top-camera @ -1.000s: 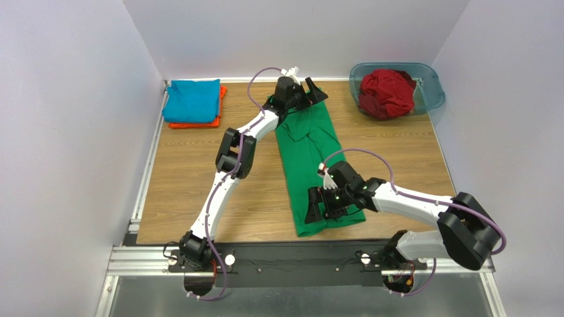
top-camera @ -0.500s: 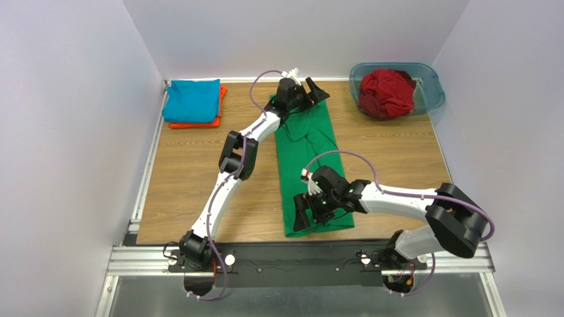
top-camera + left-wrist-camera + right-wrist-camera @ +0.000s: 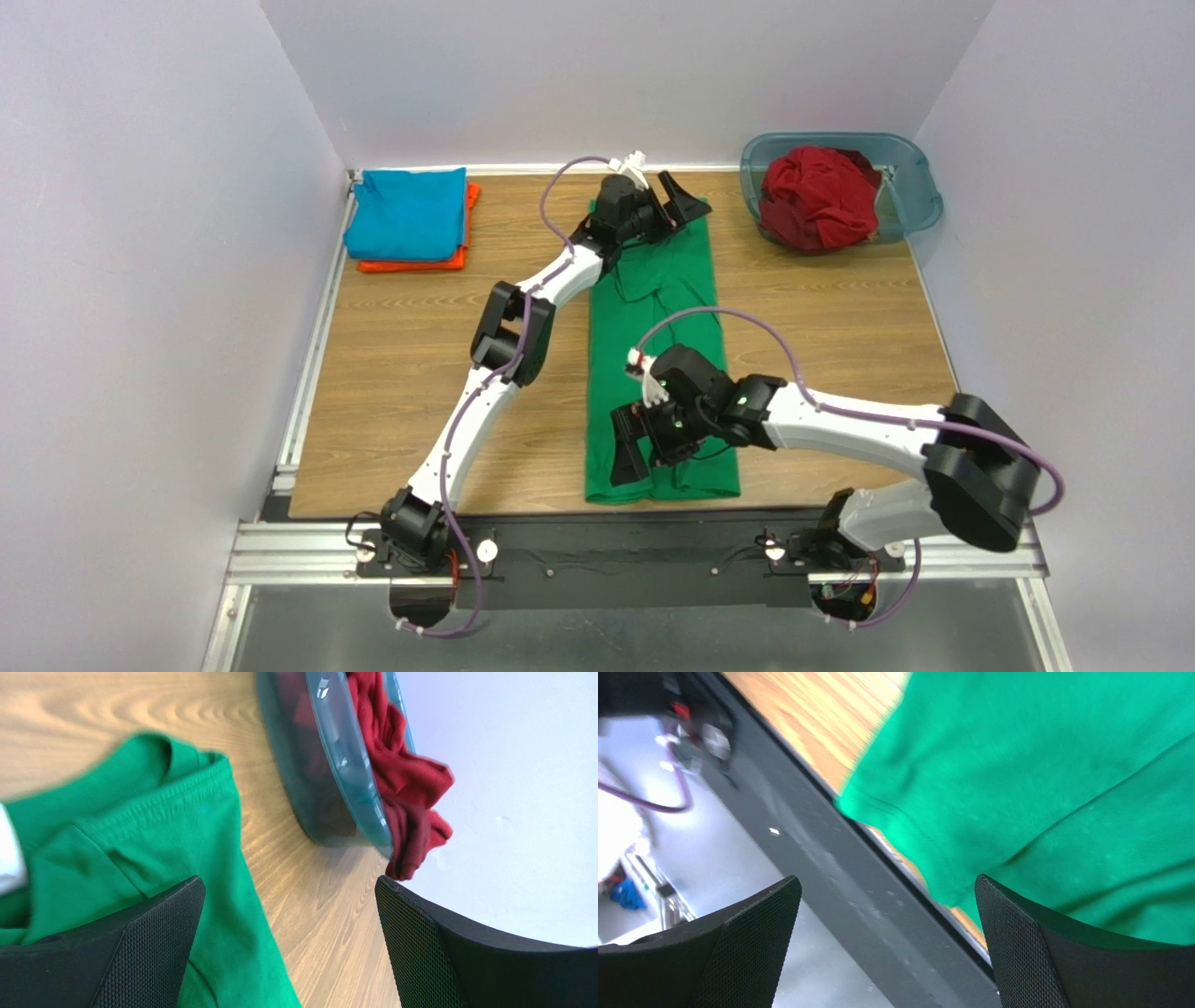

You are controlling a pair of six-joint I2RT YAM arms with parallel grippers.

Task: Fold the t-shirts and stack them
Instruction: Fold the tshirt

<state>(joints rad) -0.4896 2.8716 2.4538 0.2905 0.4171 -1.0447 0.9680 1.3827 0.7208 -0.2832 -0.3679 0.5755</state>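
My left gripper and right gripper hang spread, empty. Pinching only one layer of the green t-shirt could undo its fold.

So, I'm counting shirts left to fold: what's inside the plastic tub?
A crumpled dark red t-shirt fills the tub, hanging over its rim. Whatever lies beneath it is covered, so I can't tell.

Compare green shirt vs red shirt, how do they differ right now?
The green shirt lies flat on the table, folded into a long narrow strip; the red shirt is a crumpled heap. The green shirt rests on bare wood; the red shirt sits in the tub, part draped over its rim. Both are plain, single-colour.
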